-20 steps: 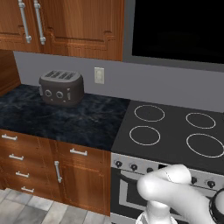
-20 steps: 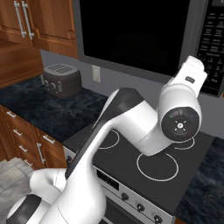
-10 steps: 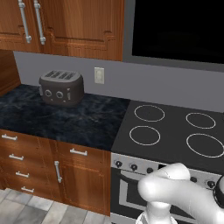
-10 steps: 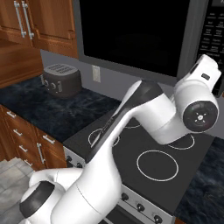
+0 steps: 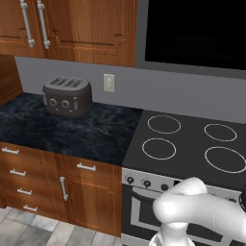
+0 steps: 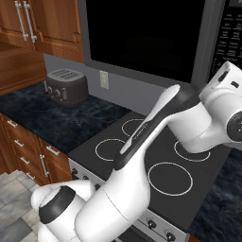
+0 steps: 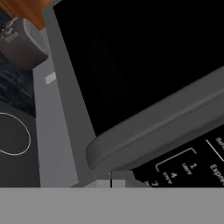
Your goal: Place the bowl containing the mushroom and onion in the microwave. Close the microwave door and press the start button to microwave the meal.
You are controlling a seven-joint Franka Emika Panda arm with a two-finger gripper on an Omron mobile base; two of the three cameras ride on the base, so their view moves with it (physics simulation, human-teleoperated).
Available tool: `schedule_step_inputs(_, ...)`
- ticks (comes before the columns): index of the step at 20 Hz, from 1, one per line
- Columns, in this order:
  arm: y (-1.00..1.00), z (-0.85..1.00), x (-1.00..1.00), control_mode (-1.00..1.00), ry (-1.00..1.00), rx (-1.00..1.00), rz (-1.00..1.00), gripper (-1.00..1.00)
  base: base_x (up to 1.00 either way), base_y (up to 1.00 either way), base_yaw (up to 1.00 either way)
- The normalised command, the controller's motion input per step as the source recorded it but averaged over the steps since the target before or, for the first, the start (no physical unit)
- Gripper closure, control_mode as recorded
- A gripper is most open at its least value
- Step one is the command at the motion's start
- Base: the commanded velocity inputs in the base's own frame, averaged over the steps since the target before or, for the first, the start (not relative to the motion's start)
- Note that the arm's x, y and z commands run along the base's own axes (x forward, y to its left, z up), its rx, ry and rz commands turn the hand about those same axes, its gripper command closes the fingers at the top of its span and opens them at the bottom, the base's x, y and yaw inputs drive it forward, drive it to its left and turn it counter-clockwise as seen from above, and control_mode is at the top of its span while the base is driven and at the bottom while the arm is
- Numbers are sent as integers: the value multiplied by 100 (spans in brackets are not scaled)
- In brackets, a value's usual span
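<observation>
The microwave [image 6: 156, 40] is mounted above the stove [image 5: 192, 144], and the microwave door [image 7: 131, 61], a broad black glossy panel, is shut flush in its grey frame. In the hand view, rolled sideways, one grey bar handle [image 7: 157, 131] runs along the door's edge, and beside it lies the keypad strip [image 7: 192, 168] with white lettering: the digits "1" and "4" can be read, and a word beginning "Expre"; the rest is cut off or too small to tell. The same strip shows at the top right corner of the right base view [image 6: 231, 33], its writing unreadable there.

The gripper [image 7: 111, 183] is clenched fully, holding nothing; its tips sit just beside the end of the handle, whether touching I cannot tell.

The stove's black top carries four white ring burners, with a row of knobs along its front edge. On the dark marbled counter [image 5: 67, 132] to the left, near the back wall, stands one grey four-slot toaster [image 5: 67, 96] with two front dials. One wall outlet [image 5: 109, 82] sits beside it. Wooden cabinets [image 5: 72, 29] hang above the counter.
</observation>
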Motion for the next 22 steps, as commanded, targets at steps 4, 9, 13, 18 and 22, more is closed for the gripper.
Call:
schedule_step_inputs(4, -16, -4, 30, -100, -5, 5, 4, 100, 0, 0, 0)
schedule_step_inputs(9, -11, -2, 33, -100, -6, 3, 0, 100, 0, 0, 0)
schedule_step_inputs(13, -4, -11, 30, -100, -8, 1, 0, 100, 0, 0, 0)
schedule_step_inputs(18, -13, -12, 31, -100, -8, 2, 0, 100, 0, 0, 0)
schedule_step_inputs(22, -31, -12, 30, -100, -6, 3, 0, 100, 0, 0, 0)
